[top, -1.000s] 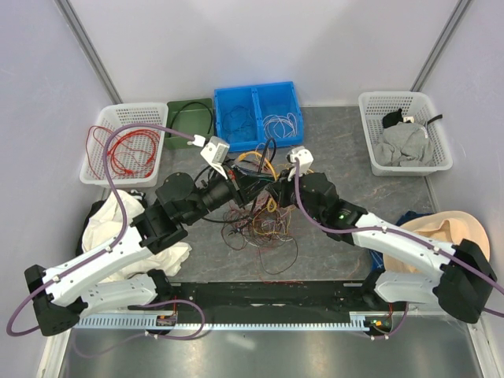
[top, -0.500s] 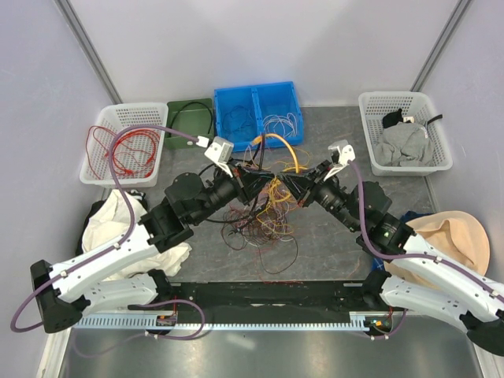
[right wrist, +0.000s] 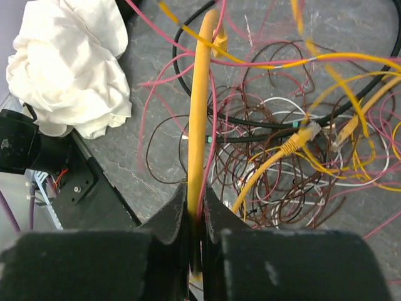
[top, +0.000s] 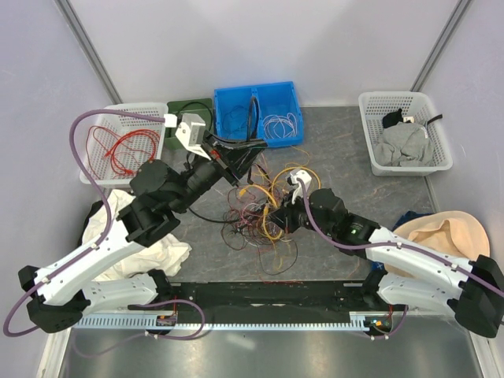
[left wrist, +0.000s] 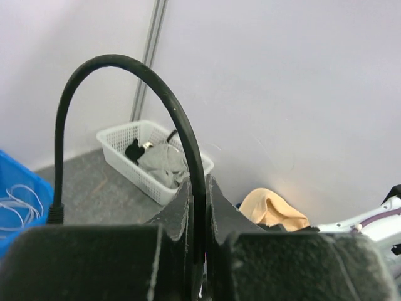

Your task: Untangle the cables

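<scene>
The cables [top: 260,206] lie in a tangled heap of yellow, brown, pink and black strands at the middle of the table. My left gripper [top: 246,151] is raised above the heap's far side and shut on the thick black cable [top: 253,118], which arches up over the blue bin. In the left wrist view that black cable [left wrist: 125,63] curves out from between the closed jaws of the left gripper [left wrist: 197,188]. My right gripper [top: 276,219] is low at the heap's near right side. It is shut [right wrist: 195,200] on a thick yellow cable [right wrist: 200,94], with a thin pink strand [right wrist: 212,113] pinched alongside.
A white basket [top: 98,175] of red wires stands at the far left, with a green bin [top: 177,110] and a blue bin [top: 228,98] beside it. Far right stands a white basket [top: 441,130] holding grey cloth. A white cloth [top: 118,228] lies near left, a tan hat [top: 441,232] near right.
The left gripper has risen almost straight up, lifting the black cable into a taller arch. The right gripper has dropped from the heap's far right to its near side, where it grips the yellow cable.
</scene>
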